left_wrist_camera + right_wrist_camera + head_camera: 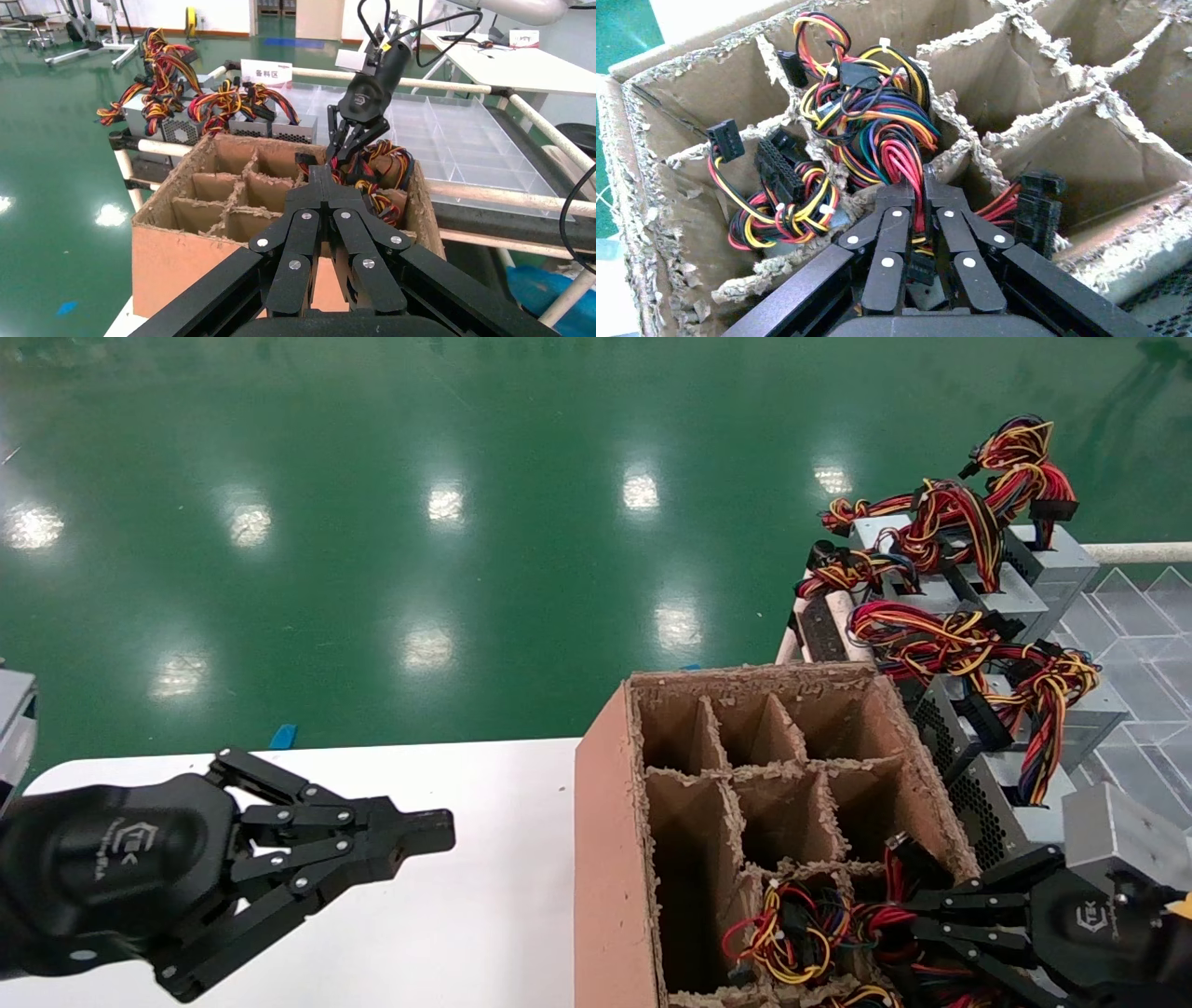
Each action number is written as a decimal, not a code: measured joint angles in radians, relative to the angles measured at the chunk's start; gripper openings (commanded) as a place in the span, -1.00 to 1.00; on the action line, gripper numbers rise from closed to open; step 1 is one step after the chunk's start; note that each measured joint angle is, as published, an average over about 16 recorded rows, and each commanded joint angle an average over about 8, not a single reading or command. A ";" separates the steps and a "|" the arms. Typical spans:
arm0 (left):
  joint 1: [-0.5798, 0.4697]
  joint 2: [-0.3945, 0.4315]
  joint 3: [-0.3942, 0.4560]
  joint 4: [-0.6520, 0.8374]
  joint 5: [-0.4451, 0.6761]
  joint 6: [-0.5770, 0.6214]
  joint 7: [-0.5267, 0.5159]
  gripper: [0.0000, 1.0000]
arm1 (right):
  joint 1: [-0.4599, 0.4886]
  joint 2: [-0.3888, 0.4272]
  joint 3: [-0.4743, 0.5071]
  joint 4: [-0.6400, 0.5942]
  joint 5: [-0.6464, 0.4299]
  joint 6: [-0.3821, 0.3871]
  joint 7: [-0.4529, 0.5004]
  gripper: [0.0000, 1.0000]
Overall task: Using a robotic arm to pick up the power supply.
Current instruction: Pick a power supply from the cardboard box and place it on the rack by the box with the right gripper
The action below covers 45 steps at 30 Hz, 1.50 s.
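A power supply sits in a near cell of the partitioned cardboard box (605, 859). Only its bundle of red, yellow and black wires (877, 119) (792, 924) shows; its metal body is hidden in the cell. My right gripper (910, 193) (908, 896) reaches down into the box at the near right. Its fingers are shut on several red wires of that bundle. In the left wrist view the right gripper (344, 151) hangs over the box's far side. My left gripper (438, 831) (322, 179) is parked over the white table (484, 915), shut and holding nothing.
Grey power supplies (1006, 589) with tangled wires lie stacked on a rack right of the box. A clear partitioned tray (1136, 617) lies beyond them. Several box cells (736, 728) hold nothing. Green floor (466, 523) lies past the table edge.
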 measured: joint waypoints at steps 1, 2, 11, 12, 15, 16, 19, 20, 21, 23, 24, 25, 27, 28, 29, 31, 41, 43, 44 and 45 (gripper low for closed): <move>0.000 0.000 0.000 0.000 0.000 0.000 0.000 -1.00 | -0.002 0.003 0.003 -0.001 0.006 0.001 -0.001 -1.00; 0.000 0.000 0.000 0.000 0.000 0.000 0.000 -1.00 | -0.005 0.006 0.007 -0.002 0.013 0.003 -0.003 -1.00; 0.000 0.000 0.000 0.000 0.000 0.000 0.000 -1.00 | -0.030 0.052 0.071 0.009 0.105 0.040 -0.052 -1.00; 0.000 0.000 0.000 0.000 0.000 0.000 0.000 -1.00 | -0.032 0.059 0.081 0.014 0.116 0.046 -0.061 -1.00; 0.000 0.000 0.000 0.000 0.000 0.000 0.000 -1.00 | -0.034 0.081 0.113 0.034 0.146 0.067 -0.095 -1.00; 0.000 0.000 0.000 0.000 0.000 0.000 0.000 -1.00 | -0.034 0.088 0.125 0.042 0.155 0.075 -0.108 -1.00; 0.000 0.000 0.000 0.000 0.000 0.000 0.000 -1.00 | -0.028 0.108 0.163 0.067 0.182 0.098 -0.152 -1.00; 0.000 0.000 0.000 0.000 0.000 0.000 0.000 -1.00 | -0.025 0.115 0.176 0.075 0.190 0.106 -0.168 -1.00; 0.000 0.000 0.000 0.000 0.000 0.000 0.000 -1.00 | -0.022 0.122 0.189 0.082 0.197 0.113 -0.185 -1.00; 0.000 0.000 0.000 0.000 0.000 0.000 0.000 -1.00 | -0.015 0.134 0.216 0.096 0.210 0.130 -0.219 -1.00; 0.000 0.000 0.000 0.000 0.000 0.000 0.000 -1.00 | -0.011 0.141 0.229 0.102 0.215 0.138 -0.236 -1.00; 0.000 0.000 0.000 0.000 0.000 0.000 0.000 -1.00 | -0.007 0.147 0.242 0.108 0.220 0.147 -0.253 -1.00; 0.000 0.000 0.000 0.000 0.000 0.000 0.000 -1.00 | 0.000 0.158 0.268 0.116 0.229 0.165 -0.287 -1.00; 0.000 0.000 0.000 0.000 0.000 0.000 0.000 -1.00 | 0.004 0.163 0.281 0.120 0.232 0.174 -0.303 -1.00; 0.000 0.000 0.000 0.000 0.000 0.000 0.000 -1.00 | 0.008 0.169 0.294 0.122 0.235 0.184 -0.319 -1.00; 0.000 0.000 0.000 0.000 0.000 0.000 0.000 -1.00 | 0.015 0.180 0.320 0.126 0.239 0.205 -0.349 -1.00; 0.000 0.000 0.000 0.000 0.000 0.000 0.000 -1.00 | 0.014 0.234 0.429 0.103 0.206 0.356 -0.414 -1.00; 0.000 0.000 0.000 0.000 0.000 0.000 0.000 -1.00 | 0.002 0.241 0.447 0.086 0.193 0.389 -0.413 -1.00; 0.000 0.000 0.000 0.000 0.000 0.000 0.000 -1.00 | -0.006 0.245 0.456 0.075 0.185 0.405 -0.411 -1.00; 0.000 0.000 0.000 0.000 0.000 0.000 0.000 -1.00 | -0.015 0.248 0.464 0.063 0.177 0.420 -0.409 -1.00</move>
